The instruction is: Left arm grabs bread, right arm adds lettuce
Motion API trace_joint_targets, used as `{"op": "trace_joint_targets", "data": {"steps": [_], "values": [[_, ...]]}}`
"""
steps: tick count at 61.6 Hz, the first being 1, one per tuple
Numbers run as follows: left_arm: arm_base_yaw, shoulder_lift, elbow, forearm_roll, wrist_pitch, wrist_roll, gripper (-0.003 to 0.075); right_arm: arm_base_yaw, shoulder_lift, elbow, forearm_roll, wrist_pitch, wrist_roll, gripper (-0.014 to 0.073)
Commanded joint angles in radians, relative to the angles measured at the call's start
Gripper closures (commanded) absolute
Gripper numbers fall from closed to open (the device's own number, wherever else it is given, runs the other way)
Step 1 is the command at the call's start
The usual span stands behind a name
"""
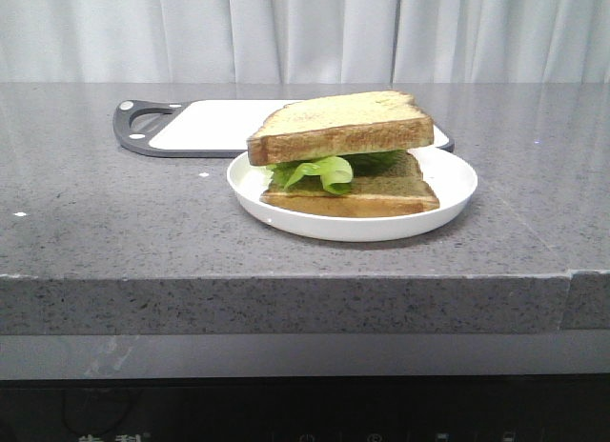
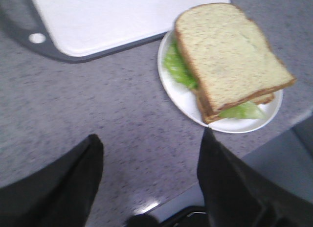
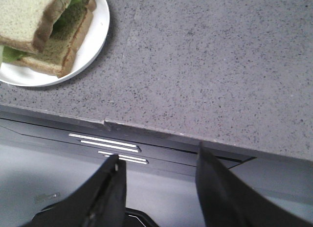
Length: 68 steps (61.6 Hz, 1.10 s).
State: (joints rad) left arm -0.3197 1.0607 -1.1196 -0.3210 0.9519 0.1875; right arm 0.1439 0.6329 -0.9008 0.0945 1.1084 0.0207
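A sandwich sits on a white plate (image 1: 448,190). The thick bread (image 1: 338,128) lies on top, over the green lettuce (image 1: 319,170) and a thinner toast slice (image 1: 381,199) below. The bread (image 2: 227,53), lettuce (image 2: 177,68) and plate (image 2: 181,97) show in the left wrist view, and the bread (image 3: 24,14) and plate (image 3: 90,43) in the right wrist view. My left gripper (image 2: 151,144) is open and empty, above the counter near its front edge, short of the plate. My right gripper (image 3: 156,161) is open and empty, off the counter's front edge. Neither gripper shows in the front view.
A white cutting board with a dark grey frame (image 1: 205,128) lies behind the plate; it also shows in the left wrist view (image 2: 112,19). The grey speckled counter (image 1: 114,213) ends in a front edge (image 3: 146,129) with a dark panel below.
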Motion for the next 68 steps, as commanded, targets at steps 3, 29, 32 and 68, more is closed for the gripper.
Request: {"op": "trace_joint_targets", "data": {"steps": [3, 29, 32, 68], "values": [[0.002, -0.148, 0.058, 0.162, -0.049, -0.154, 0.0303, -0.005, -0.04, -0.021, -0.001, -0.046, 0.011, 0.0229], [0.002, -0.537, 0.373, 0.365, -0.087, -0.312, 0.0303, -0.005, -0.161, 0.054, -0.003, -0.091, 0.007, 0.0229], [0.002, -0.561, 0.39, 0.365, -0.106, -0.312, 0.0303, -0.005, -0.168, 0.064, -0.003, -0.095, 0.007, 0.0229], [0.002, -0.597, 0.411, 0.365, -0.125, -0.312, 0.0668, -0.005, -0.17, 0.082, -0.003, -0.089, 0.007, 0.0699]]}}
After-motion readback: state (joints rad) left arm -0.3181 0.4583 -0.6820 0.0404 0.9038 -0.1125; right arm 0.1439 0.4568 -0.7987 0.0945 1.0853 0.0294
